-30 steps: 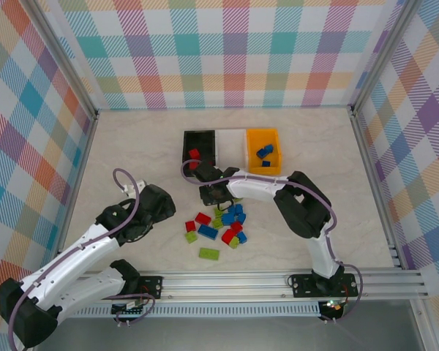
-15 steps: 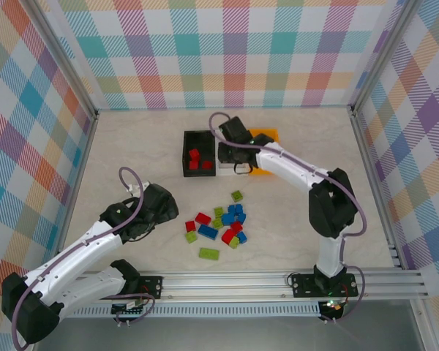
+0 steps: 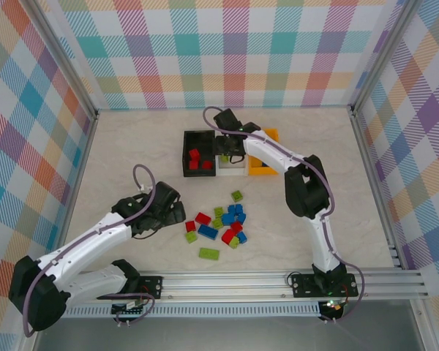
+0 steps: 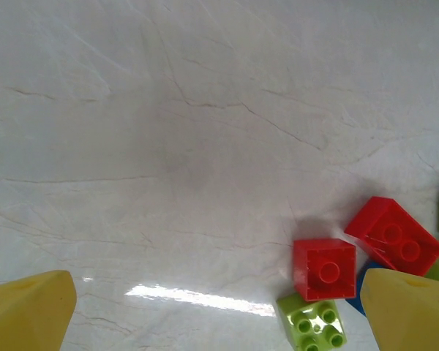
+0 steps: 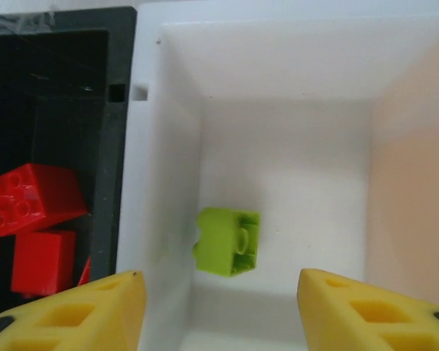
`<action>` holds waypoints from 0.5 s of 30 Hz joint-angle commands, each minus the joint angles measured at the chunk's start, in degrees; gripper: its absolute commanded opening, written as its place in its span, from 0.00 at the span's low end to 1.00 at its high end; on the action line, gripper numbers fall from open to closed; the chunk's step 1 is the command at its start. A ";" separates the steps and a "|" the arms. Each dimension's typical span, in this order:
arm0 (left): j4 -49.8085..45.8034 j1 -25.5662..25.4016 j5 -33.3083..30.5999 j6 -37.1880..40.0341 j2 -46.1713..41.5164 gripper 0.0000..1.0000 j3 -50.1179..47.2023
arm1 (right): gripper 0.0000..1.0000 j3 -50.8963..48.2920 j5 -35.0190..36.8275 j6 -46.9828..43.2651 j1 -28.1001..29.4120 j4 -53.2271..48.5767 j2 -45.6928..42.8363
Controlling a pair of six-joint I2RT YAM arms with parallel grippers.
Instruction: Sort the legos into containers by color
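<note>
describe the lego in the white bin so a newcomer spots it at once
At the table's far side stand three joined bins; the middle one is the white bin. Near its wall toward the black bin is one lime green lego, the only brick seen in there; that bin holds red legos.

Pale marbled table (image 3: 132, 146) — loose legos (image 3: 208, 232), three joined containers (image 3: 184, 152).

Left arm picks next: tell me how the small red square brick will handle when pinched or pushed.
The red square brick looks like hard moulded plastic: probably stiff and light. Flat-sided, it should slide rather than roll on the glossy table. A lime brick appears to touch it, so a push likely shoves both.
</note>
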 commanded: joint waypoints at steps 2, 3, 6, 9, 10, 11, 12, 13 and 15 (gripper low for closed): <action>2.84 -0.17 6.67 3.67 3.33 1.00 1.95 | 0.61 -3.33 -1.65 -1.36 0.28 1.89 -8.64; 3.33 -0.37 7.97 4.09 4.45 0.98 2.12 | 0.61 -5.97 -2.21 -1.36 0.49 2.86 -10.68; 5.83 -2.09 10.83 4.94 8.27 0.92 2.12 | 0.61 -14.30 -2.71 -0.80 1.10 6.12 -15.99; 7.94 -4.27 11.72 4.91 12.35 0.88 2.58 | 0.60 -21.88 -3.48 0.60 1.14 8.70 -20.47; 8.46 -5.01 11.81 5.00 13.67 0.87 2.78 | 0.60 -24.24 -3.72 1.11 1.12 9.54 -21.75; 8.98 -5.55 11.83 5.08 14.69 0.86 2.89 | 0.60 -25.93 -4.00 1.48 1.12 10.08 -22.55; 9.27 -5.97 11.67 5.10 15.71 0.85 2.99 | 0.60 -27.86 -4.14 1.89 1.12 10.48 -23.59; 9.78 -6.32 11.87 5.27 16.40 0.84 2.84 | 0.60 -29.50 -4.29 2.06 1.17 11.10 -24.43; 10.43 -6.69 12.02 5.48 18.01 0.80 2.83 | 0.60 -31.80 -3.90 2.24 1.17 11.57 -25.58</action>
